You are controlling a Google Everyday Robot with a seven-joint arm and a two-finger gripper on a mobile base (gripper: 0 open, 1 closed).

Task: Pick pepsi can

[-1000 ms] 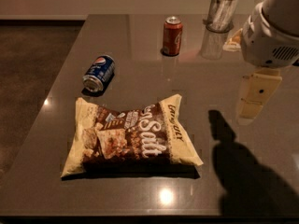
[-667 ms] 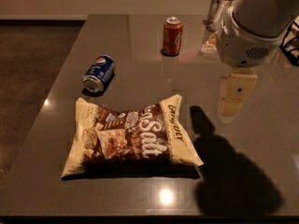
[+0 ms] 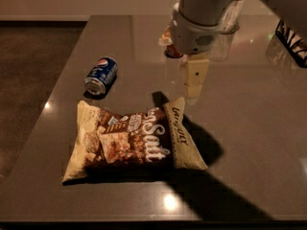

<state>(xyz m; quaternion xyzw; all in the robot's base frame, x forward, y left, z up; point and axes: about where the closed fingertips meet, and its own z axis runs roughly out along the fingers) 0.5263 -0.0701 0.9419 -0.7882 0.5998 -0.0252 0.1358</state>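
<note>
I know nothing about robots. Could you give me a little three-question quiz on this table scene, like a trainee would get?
1. True or false: the pepsi can stands upright.
2. The gripper hangs: A) right over the can, B) above the table near the snack bag's upper right corner, C) inside the bag.
3. Is the gripper touching the pepsi can?
Key: 1 false, it lies on its side; 2 B; 3 no, they are apart.

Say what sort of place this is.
Likely a break room or kitchen: glossy counter, pepsi can, snack bag. The gripper hangs just beyond the bag.
</note>
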